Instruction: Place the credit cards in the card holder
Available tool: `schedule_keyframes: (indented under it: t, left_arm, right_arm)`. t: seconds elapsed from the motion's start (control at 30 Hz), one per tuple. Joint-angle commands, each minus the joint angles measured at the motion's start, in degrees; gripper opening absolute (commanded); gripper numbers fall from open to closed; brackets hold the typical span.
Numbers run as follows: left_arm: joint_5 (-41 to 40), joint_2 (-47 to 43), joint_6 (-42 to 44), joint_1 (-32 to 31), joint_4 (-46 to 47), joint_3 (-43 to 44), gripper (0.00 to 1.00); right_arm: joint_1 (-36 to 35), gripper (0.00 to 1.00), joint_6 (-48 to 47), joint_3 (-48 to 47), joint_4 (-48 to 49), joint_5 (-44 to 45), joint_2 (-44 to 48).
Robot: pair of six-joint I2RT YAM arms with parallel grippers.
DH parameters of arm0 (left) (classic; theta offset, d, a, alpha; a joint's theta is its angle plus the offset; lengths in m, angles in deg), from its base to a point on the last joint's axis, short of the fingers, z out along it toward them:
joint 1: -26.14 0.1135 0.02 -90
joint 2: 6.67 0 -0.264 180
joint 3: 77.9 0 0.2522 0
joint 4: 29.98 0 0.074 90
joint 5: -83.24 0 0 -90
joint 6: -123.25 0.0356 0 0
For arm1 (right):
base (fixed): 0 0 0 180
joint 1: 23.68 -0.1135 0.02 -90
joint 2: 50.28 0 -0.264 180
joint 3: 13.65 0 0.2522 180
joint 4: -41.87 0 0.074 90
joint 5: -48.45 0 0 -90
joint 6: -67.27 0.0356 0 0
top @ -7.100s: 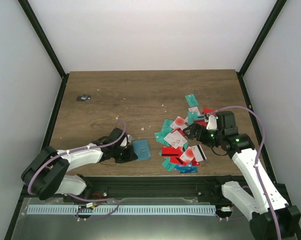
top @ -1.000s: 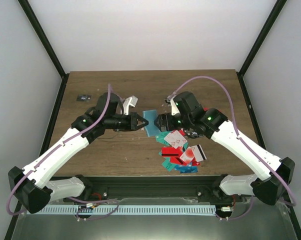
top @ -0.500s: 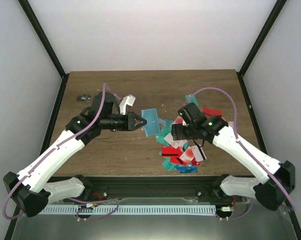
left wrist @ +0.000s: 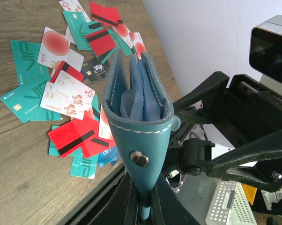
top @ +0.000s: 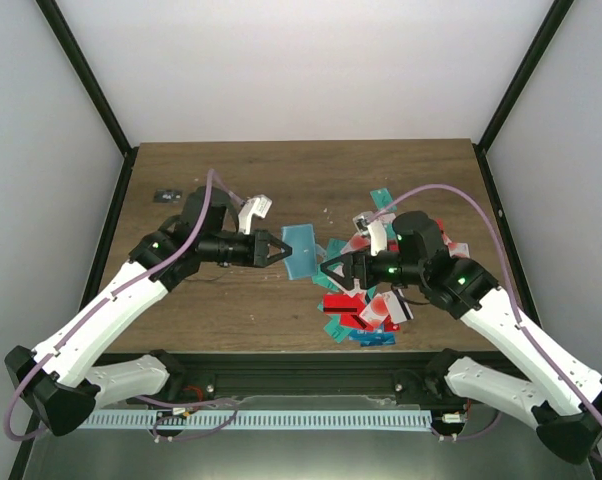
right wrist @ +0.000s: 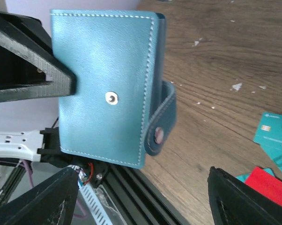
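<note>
Wooden table [top: 281, 180] is filling the white-walled booth, with both arms reaching in over it. Left gripper [top: 280, 250] is clamping the teal card holder [top: 303, 247] by its edge and holding it up off the wood (mouth gaping, pockets showing). Right gripper [top: 331, 270] is hovering just beside it, jaws spread, carrying nothing. Credit cards [top: 366, 305] are lying scattered beneath the right arm, apparently untouched.

The card holder [right wrist: 103, 70] was a matt, fine-grained, leather-like material with pale stitched edges and a shiny metal snap stud [right wrist: 112, 98]. The credit cards [left wrist: 66, 96] were smooth, glossy plastic. The table [right wrist: 216, 70] was matt wood-grain.
</note>
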Motion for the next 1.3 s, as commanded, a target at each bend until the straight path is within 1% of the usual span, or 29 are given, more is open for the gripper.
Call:
schedule_keyframes:
  t: [0.0,0.1,0.23,0.3,0.43,0.5,0.6,0.87,0.93,1.0,1.07,1.27]
  left_arm:
    - [1.6,-1.5,0.1,-0.1,1.0,-0.3,0.04]
    - [2.6,-1.5,-0.5,0.0,2.2,-0.8,0.04]
    - [3.1,-1.7,-0.7,-0.1,2.5,-1.0,0.04]
    - [3.1,-1.9,-0.7,-0.1,2.4,-1.1,0.04]
    - [3.0,-2.5,-0.8,-0.1,2.3,-1.8,0.04]
    - [3.0,-2.8,-0.8,-0.1,2.3,-2.2,0.04]
    - [2.8,-2.9,-0.7,-0.1,2.2,-2.3,0.04]
    - [2.4,-2.9,-0.3,-0.1,2.1,-2.5,0.04]
    - [1.9,-2.5,-0.1,0.0,1.9,-2.8,0.05]
    - [0.8,-2.0,0.1,0.0,1.5,-3.2,0.09]
    - [-0.3,-1.2,0.3,0.0,1.4,-4.2,0.10]
    - [-2.0,4.3,1.7,0.6,2.0,-9.4,0.06]
  right_arm:
    - [0.2,0.76,0.9,-0.5,4.4,-4.6,-1.4]
    - [0.2,0.69,0.8,-1.3,3.6,-2.2,-4.0]
    - [0.2,0.57,1.3,-2.0,4.1,-1.1,-6.9]
    - [0.2,0.48,1.6,-2.1,5.1,-0.9,-7.6]
    - [0.2,0.27,1.8,-2.2,6.1,-0.4,-8.3]
    - [0.2,0.21,1.7,-2.0,6.3,-0.8,-8.5]
    - [0.2,0.16,1.4,-1.2,6.9,-2.0,-8.7]
    - [0.2,0.01,0.9,0.2,8.2,-4.3,-8.4]
    - [0.2,0.01,0.8,0.6,8.5,-4.6,-8.4]
    - [0.2,0.01,1.2,1.2,8.7,-4.9,-8.6]
    - [0.2,0.01,2.0,2.2,8.9,-5.4,-9.7]
    - [0.1,0.01,5.2,6.7,12.2,-8.7,-14.5]
